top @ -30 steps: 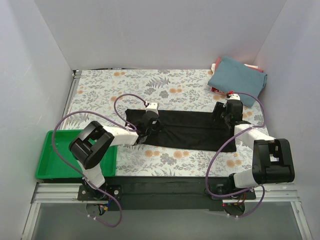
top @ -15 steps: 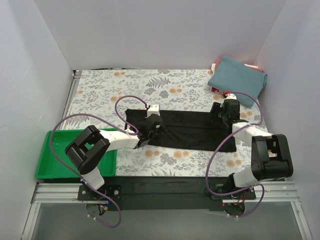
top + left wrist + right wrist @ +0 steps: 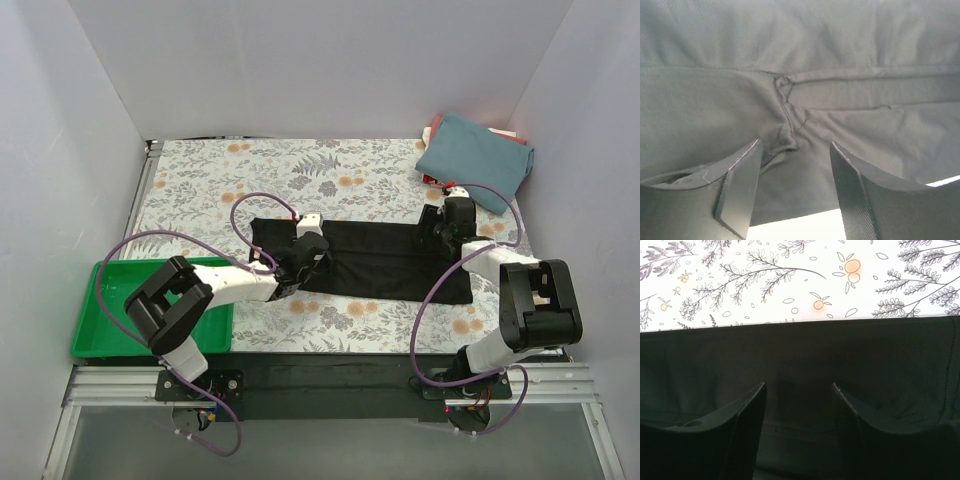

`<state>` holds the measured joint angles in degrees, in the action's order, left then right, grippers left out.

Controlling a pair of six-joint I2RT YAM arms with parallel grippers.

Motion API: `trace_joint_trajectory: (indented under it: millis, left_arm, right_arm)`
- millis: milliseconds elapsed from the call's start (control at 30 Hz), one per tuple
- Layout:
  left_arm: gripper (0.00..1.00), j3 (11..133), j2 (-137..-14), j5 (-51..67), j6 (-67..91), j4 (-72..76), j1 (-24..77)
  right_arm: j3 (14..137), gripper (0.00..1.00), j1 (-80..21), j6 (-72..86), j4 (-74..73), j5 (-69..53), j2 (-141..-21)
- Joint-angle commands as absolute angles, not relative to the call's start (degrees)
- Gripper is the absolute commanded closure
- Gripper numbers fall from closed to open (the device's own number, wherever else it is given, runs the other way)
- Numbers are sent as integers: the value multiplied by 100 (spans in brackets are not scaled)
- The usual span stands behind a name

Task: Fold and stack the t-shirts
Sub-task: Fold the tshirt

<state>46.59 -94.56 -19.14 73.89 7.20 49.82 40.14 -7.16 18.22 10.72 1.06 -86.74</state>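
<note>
Both spread: left gripper [image 3: 795, 144]; right gripper [image 3: 797, 385] | black trousers [image 3: 380, 257] between jaws

Looks like a robotics lab cell, not a home or shop. Boxed in on three sides by plain white panels [image 3: 330, 70] – bare, with no furniture or decoration. Holds a left arm [image 3: 235, 285] and a right arm [image 3: 500, 265] bolted to a black base plate [image 3: 330, 375] on aluminium rails [image 3: 110, 385] at the near edge of the desk [image 3: 200, 170]. Shows purple cables [image 3: 262, 194] looping loose over the arms. Covered with a floral cloth on the desk top – with a green plastic tray [image 3: 95, 325] at the left.
</note>
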Motion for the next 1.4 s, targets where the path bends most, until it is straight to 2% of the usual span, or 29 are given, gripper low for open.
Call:
trace_joint_trajectory:
  millis: [0,233,400,733,1233,1367]
  left_arm:
    - [44,4632,-8843,-1916,7541,641,5045]
    - [36,4562,-8297,-2398,7243,615,5027]
    - [32,4561,-8533,-2654,7119,685,4720]
    - [32,4536,-9246,-2646,7084,976,4456]
    - [32,3885,-8491,-1995,7628,738,4482]
    - [30,3823,-8490,-2162,7664,818,4412]
  right_arm:
    - [4271,39,-782,1811,1248,44,-8780]
    - [4289,39,-800,1793,1248,62,-8807]
    - [4298,40,-817,1802,1257,44,-8824]
    - [4289,40,-844,1776,1222,105,-8745]
    - [4307,40,-853,1749,1213,176,-8754]
    - [4289,40,-852,1732,1213,228,-8745]
